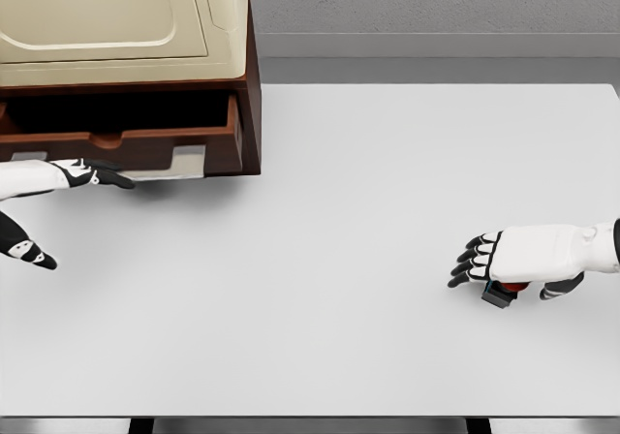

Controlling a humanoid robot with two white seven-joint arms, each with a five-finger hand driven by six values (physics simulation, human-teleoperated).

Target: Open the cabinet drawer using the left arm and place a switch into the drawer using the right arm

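Head view. White tabletop [320, 260] filling most of the frame, grey wall behind. Brown wooden cabinet [250, 95] at upper left, on the tabletop's far left portion, with a cream-coloured appliance-like body [116, 17] sitting on top. Cabinet drawer [126, 143] pulled partly out toward the camera; dark interior visible above its front panel, nothing discernible inside.

Left hand [58, 206] entering from the left edge, just in front of the drawer front. Fingers spread: one black-tipped finger [107, 175] reaching right along the lower edge of the drawer front, another digit [29, 253] pointing down and right lower in the frame. Nothing held. Contact between fingertip and drawer not resolvable from this angle.

Right hand [518, 260] entering from the right edge, low over the tabletop at right, well apart from the cabinet. Palm down, black fingers [475, 260] curled downward at the left end of the hand. Switch [504, 292] directly beneath the palm: small dark body with a red part showing, mostly covered by the hand. Thumb [562, 287] visible to the right of the switch, fingers to its left, the hand still open over it. Whether the switch rests on the tabletop or is lifted off it cannot be told; dark shadow immediately below it.
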